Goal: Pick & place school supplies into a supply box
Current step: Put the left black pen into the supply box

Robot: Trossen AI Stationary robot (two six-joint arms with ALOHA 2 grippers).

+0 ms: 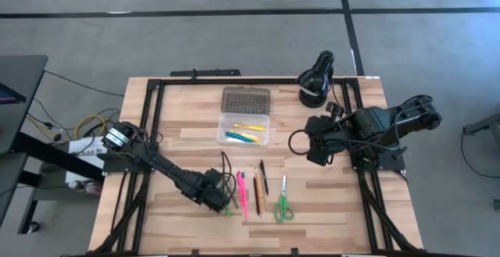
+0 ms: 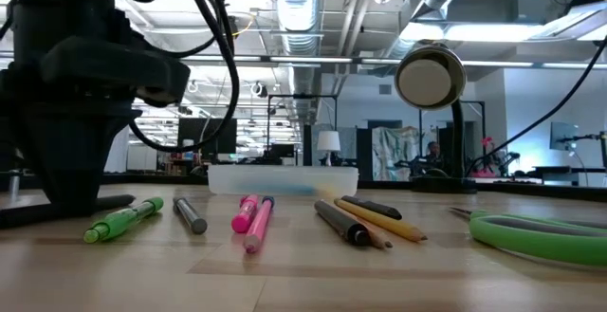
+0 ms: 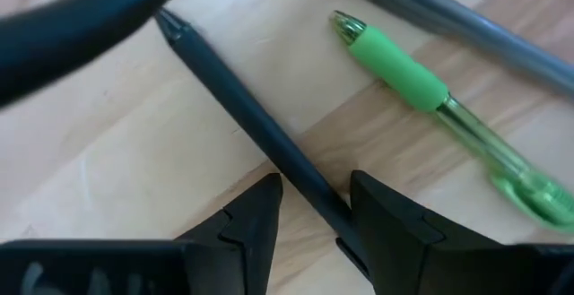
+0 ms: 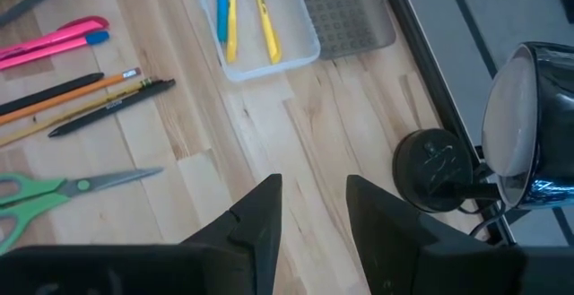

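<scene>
Left gripper [image 3: 314, 210] is down on the table [image 1: 187, 132], at the left end of the supply row, well in front of the supply box [image 1: 244, 127]. Its fingers are spread a little, straddling a thin dark pen [image 3: 242, 107]; the pen's shaft runs between the tips. Contact isn't clear, so I'd call it lined up rather than pinched.

Just beside the dark pen lies a green pen [image 3: 421, 89], apart from it, with a grey pen [image 3: 457, 17] beyond that.

Further along the row from the left gripper: pink markers [image 1: 242, 193], pencils [image 1: 258, 192], a black pen [image 1: 264, 177], then green-handled scissors [image 1: 283, 204] at the far end. The box sits open, with yellow and blue items already inside, and its grey lid [image 1: 245, 100] lies flat behind it.

Right gripper [image 4: 314, 214] hangs spread and empty, to the right of the box and near the black lamp [image 1: 316, 80].

Handling, my read: the pen is light, stiff, round and smooth, so it'll roll or pivot if pinched off-centre. Take it mid-shaft, across the barrel. The tip end is too thin to hold well.

Clearance: the green pen is close enough that a closing finger could nudge it. A cable loops right over the left gripper. The path from the row back to the box is bare wood with plenty of room. The box is narrow, so the pen needs to go in lengthwise. The table's black frame rails are well away from the row.
</scene>
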